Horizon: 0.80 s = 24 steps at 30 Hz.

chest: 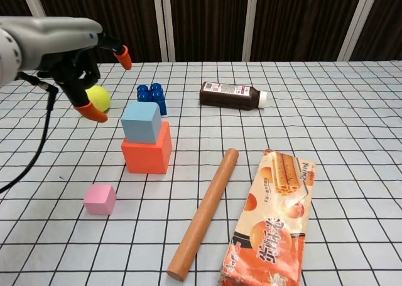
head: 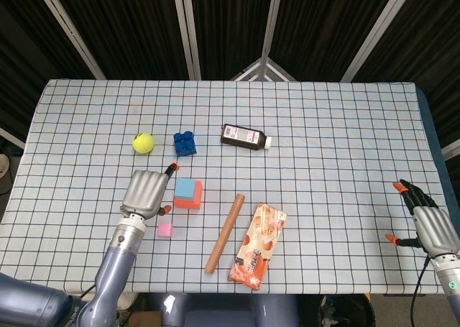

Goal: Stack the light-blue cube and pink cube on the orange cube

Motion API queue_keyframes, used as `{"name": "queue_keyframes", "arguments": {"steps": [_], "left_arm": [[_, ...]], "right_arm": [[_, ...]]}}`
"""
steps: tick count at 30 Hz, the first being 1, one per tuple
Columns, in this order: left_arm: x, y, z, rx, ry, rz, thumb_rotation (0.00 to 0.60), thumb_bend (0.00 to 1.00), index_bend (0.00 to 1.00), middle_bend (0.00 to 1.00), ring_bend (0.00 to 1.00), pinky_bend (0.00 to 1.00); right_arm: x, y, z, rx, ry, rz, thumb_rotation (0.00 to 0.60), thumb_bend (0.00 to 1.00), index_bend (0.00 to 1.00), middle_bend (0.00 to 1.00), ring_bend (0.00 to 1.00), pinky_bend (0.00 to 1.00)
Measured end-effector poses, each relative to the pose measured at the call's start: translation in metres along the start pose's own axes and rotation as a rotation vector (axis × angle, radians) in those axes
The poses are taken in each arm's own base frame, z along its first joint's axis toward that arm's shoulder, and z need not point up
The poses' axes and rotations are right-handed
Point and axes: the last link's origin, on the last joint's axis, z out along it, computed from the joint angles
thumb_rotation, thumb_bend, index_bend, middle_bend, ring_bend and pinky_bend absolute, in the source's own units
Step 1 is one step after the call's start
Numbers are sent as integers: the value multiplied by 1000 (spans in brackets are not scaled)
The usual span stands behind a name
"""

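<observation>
**Sizing up the pink cube for the 2nd lift**

Judging from both views, the light-blue cube [chest: 141, 122] sat on top of the orange cube [chest: 147, 152], roughly square to it but shifted toward the front-left edge. The pink cube [chest: 100, 199] lay on the cloth, near the orange one on its front-left side, apart from it, w/ nothing touching it.

My left hand [head: 146, 192] hung above the cloth just left of the stack, fingers apart, holding nothing; the orange fingertips [chest: 95, 112] showed clear of the light-blue cube. My right hand [head: 429, 223] sat at the far right table edge, fingers spread, also w/o anything in it.

Handling, as I read it: the pink cube looked small, prob. light foam or plastic, stiff enough to pinch. Flat matte faces, so not slippery. I'd have taken it on two opposite side faces, thumb vs finger, approx mid-height, leaving the bottom face free for placing. It's smaller than the light-blue cube, so the landing spot was generous, but the stack looked easy to nudge over.

Surface: a white cloth w/ black grid [head: 338, 133], flat; hard to say if it would slide or bunch. Room around the pink cube was fair: the wooden rolling pin [chest: 205, 213] and snack packet [chest: 273, 217] lay to its right, well apart. Tennis ball [chest: 98, 99], blue toy brick [chest: 152, 96] and dark bottle [chest: 230, 96] sat behind the stack, out of the way.
</observation>
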Motion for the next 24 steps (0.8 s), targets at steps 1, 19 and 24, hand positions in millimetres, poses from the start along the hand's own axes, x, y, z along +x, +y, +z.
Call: {"name": "queue_keyframes", "arguments": {"steps": [1,19,24], "left_arm": [[0,-4,-4,-5,0,-5,600,118,262,834,805,854],[-65,-45,-44,-15,-159,13,600,202,290,832,805,854],[-83,-43,-36,-5,-186,19,600,202,291,834,805,855]], "right_arm": [[0,0,0,0,1,0,600,129,0,16,59,157],[-1,0,0,-5,-9,-1,600,129,0,16,59,157],[-1,1,1,-11,-11,0,600,129,0,16,61,157]]}}
